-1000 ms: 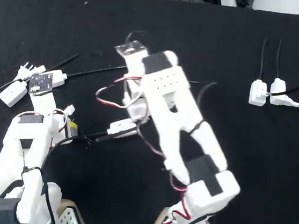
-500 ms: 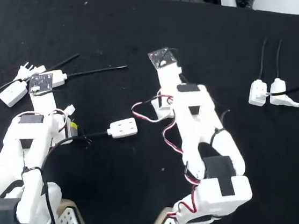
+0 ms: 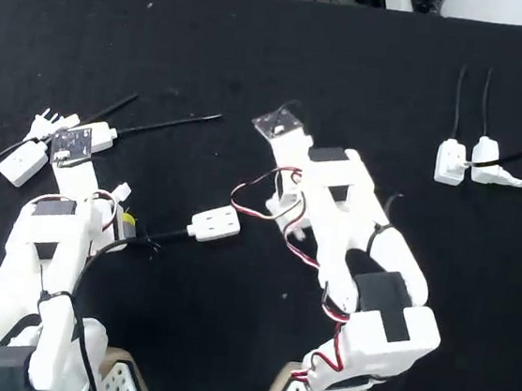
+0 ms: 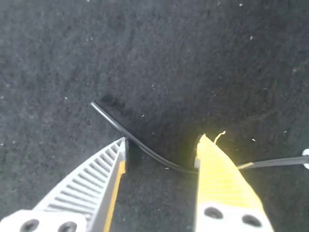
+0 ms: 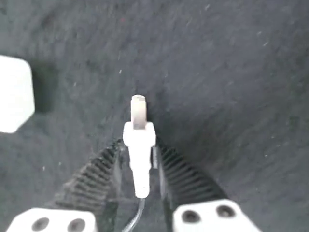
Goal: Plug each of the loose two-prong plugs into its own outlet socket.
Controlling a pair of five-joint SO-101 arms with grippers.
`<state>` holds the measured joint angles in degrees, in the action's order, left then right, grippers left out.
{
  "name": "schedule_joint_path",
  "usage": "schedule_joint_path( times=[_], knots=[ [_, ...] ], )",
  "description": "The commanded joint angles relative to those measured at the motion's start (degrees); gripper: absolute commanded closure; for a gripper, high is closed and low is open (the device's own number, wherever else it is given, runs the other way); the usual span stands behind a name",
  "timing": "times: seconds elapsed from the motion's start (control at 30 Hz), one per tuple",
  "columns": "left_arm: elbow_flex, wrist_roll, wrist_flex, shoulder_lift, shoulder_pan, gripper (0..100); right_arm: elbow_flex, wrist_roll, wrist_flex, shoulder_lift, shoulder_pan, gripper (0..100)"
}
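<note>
Right tool (image 5: 138,148) straddles white plug (image 5: 139,131).

The high view looks steeply down from a fixed spot above the black bench (image 3: 398,70); it faces the bench's back edge and sits far enough off to take in much of the left arm (image 3: 42,255) and the right arm (image 3: 351,234). The left wrist view looks along the left pincer (image 4: 162,140) from close above the bench, and shares with the high view the black cable (image 4: 140,145) crossing there. The right wrist view looks just as closely along the right pincer (image 5: 138,145) and its plug (image 5: 138,133), and shares the white socket (image 5: 14,99) with the high view.
</note>
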<state>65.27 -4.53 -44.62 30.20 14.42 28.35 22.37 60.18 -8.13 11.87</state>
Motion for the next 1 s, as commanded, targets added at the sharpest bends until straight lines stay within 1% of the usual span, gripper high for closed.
schedule_joint_path(
  times=[0.0, 0.1, 0.3, 0.37, 0.53, 0.67, 0.8, 0.9, 0.97],
  knots=[
    [-1.27, 0.0, -0.09, 1.49, 0.48, 77, 0.13, 4.57, 2.11, 3.65, -1.41, 89.4],
    [-1.27, 0.0, -0.09, 1.49, 0.48, 77, 0.04, 6.15, 2.9, 3.65, -1.49, 91.3],
    [-1.45, 0.0, -0.97, 1.49, 0.48, 77, -0.31, 6.15, 2.46, 3.65, -1.41, 93.0],
    [-2.07, 0.0, -2.02, 1.49, 0.4, 77, -0.57, 5.8, 2.37, 5.05, -1.41, 98.1],
    [-2.07, 0.09, -2.2, 1.49, 0.48, 77, 0.57, 5.19, 5.36, 17.19, -0.97, 98.8],
    [-2.07, 0.09, -2.02, 1.49, 0.4, 77, 4.88, 0.88, 6.51, 29.14, 2.11, 98.8],
    [-3.03, 0.0, -2.29, 1.49, 0.22, 77, 12.97, -2.64, -2.9, 35.3, 9.32, 98.8],
    [-3.3, 0.0, -2.37, 1.67, 0.57, 77, 18.07, -4.84, -12.04, 36.35, 14.42, 98.7],
    [-3.3, 0.0, -2.37, 3.16, 0.57, 77, 20.18, -5.1, -15.91, 36.79, 17.49, 98.7]
  ],
)
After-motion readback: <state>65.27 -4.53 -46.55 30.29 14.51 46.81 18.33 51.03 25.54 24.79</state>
